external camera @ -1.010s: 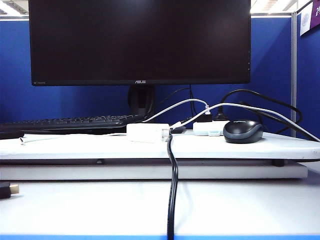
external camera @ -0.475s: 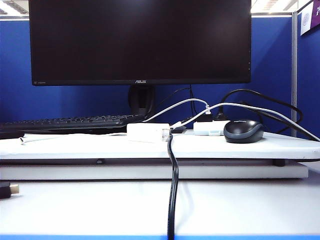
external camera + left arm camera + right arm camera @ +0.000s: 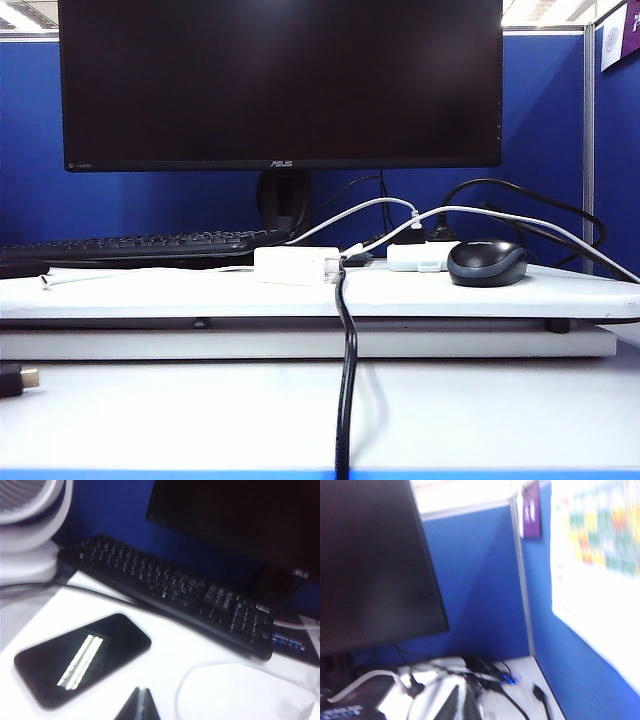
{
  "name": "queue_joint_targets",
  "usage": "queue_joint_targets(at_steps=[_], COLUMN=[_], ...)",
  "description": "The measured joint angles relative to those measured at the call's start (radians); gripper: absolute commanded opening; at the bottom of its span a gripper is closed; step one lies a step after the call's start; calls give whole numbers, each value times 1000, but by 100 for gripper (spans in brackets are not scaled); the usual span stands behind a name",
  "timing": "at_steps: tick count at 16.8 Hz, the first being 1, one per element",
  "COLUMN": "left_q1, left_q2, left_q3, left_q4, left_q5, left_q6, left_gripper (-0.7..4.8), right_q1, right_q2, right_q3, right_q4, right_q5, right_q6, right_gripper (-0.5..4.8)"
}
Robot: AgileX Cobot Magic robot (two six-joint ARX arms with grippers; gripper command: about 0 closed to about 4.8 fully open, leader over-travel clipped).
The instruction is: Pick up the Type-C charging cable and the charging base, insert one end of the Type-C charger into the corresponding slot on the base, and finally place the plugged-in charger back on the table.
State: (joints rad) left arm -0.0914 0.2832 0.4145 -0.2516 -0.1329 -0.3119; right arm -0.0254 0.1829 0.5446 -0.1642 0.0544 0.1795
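Note:
The charging base [image 3: 290,265], a small white block, lies on the white table [image 3: 150,296] just left of the middle. The thin white Type-C charging cable [image 3: 120,275] trails from it towards the left. In the left wrist view this cable [image 3: 179,692] curls in a loop on the table [image 3: 235,695], close beside my left gripper [image 3: 142,694], which is shut and empty. My right gripper [image 3: 465,700] shows blurred in its wrist view, shut and empty, above a tangle of cords. Neither gripper appears in the exterior view.
A black phone [image 3: 80,655] lies beside my left gripper, in front of a black keyboard [image 3: 175,587]. A thick black cord [image 3: 346,380] hangs over the table's front edge. A white power strip with black plugs [image 3: 415,257], a dark mouse [image 3: 487,262] and a monitor [image 3: 280,80] stand behind.

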Motion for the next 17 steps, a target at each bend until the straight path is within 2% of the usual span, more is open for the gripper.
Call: queue_joint_targets(at_steps=[4, 6, 9, 11, 14, 15, 17], left_q1=[0, 0, 0, -1, -1, -1, -1], left_q2=[246, 382, 502, 592, 731, 810, 927], left_q3=[218, 340, 428, 476, 483, 481, 480], left_q4=[-26, -47, -115, -202, -281, -339, -342], left_q5=[30, 167, 286, 332, 397, 421, 518], left_q6=[7, 3, -82, -131, -192, -217, -246], left_gripper=[-4, -4, -4, -4, -2, 37, 272], right_q1=[2, 12, 38, 95, 245, 322, 435], right_q2=[199, 359, 520, 648, 766, 806, 863], right_q3=[187, 335, 446, 513, 544, 544, 546], right_q4=[-6, -22, -21, -21, -18, -9, -6], right_q5=[-76, -110, -217, -303, -320, -320, -317], right_q6=[44, 102, 109, 109, 108, 102, 60], right_gripper=[-5, -5, -5, -5, -5, -5, -5])
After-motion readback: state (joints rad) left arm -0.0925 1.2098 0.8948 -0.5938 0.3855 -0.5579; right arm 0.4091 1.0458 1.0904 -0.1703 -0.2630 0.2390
